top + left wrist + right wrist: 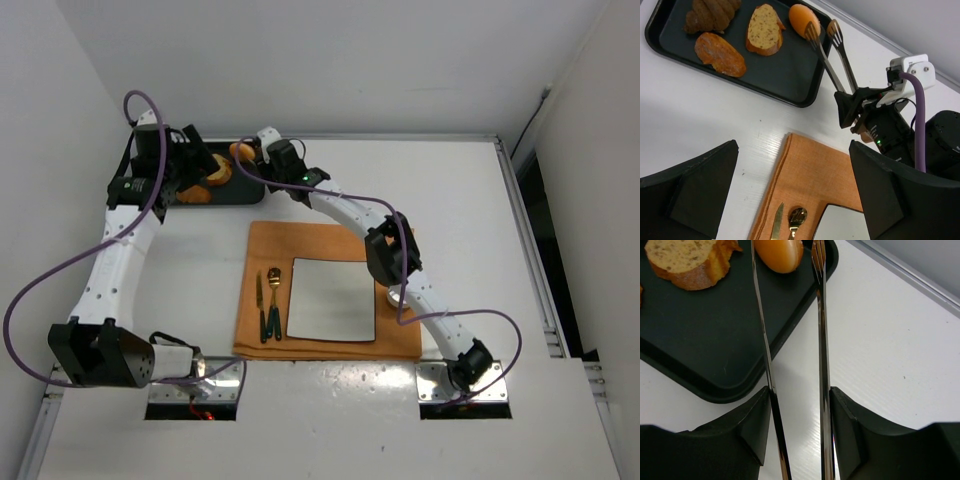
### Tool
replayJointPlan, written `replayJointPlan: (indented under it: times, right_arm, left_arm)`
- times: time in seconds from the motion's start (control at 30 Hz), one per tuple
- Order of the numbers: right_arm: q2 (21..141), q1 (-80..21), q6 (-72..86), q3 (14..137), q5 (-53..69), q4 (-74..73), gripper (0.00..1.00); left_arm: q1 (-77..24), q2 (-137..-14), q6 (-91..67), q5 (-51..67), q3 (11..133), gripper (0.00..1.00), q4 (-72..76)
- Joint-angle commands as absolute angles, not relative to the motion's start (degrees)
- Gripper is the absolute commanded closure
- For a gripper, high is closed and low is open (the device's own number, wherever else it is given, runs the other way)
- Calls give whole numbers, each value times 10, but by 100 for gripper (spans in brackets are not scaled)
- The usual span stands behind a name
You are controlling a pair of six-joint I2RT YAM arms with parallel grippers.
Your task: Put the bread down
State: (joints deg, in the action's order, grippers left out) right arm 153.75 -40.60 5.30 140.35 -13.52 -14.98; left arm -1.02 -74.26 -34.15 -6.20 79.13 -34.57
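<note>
The bread point(240, 151) is a smooth golden-orange roll at the right end of the black tray point(240, 192). It also shows in the left wrist view point(801, 18) and the right wrist view point(779, 254). My right gripper point(264, 166) point(799, 405) is shut on metal tongs point(834, 57) point(822, 340). The tong tips reach over the tray's right edge, and the roll lies between them. I cannot tell if they touch it. My left gripper point(198, 166) point(792, 150) is open and empty, high above the table.
The tray point(785, 75) also holds a croissant point(712, 12), a seeded slice point(762, 27) and a flat reddish piece point(720, 52). An orange napkin point(300, 240) carries a square plate point(332, 298), a knife point(261, 300) and a spoon point(273, 295). A small metal cup point(395, 296) sits partly under the right arm.
</note>
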Motion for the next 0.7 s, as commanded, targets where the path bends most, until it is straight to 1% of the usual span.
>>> replayJointPlan:
  times: [0.0,0.33,0.67]
  right_arm:
    - [1536,-408,33,1411,-165,-105,52]
    - [1552,-408,33,1411,-135,-105,52]
    - [1564,-408,33,1405,-129,-100,52]
  left_arm:
    - [-3,-743,-343,-56,784,0,-334]
    - [-3,-748,-343,-56,784,0,-329]
    - [-3,-748,-338,-56,779,0,-329]
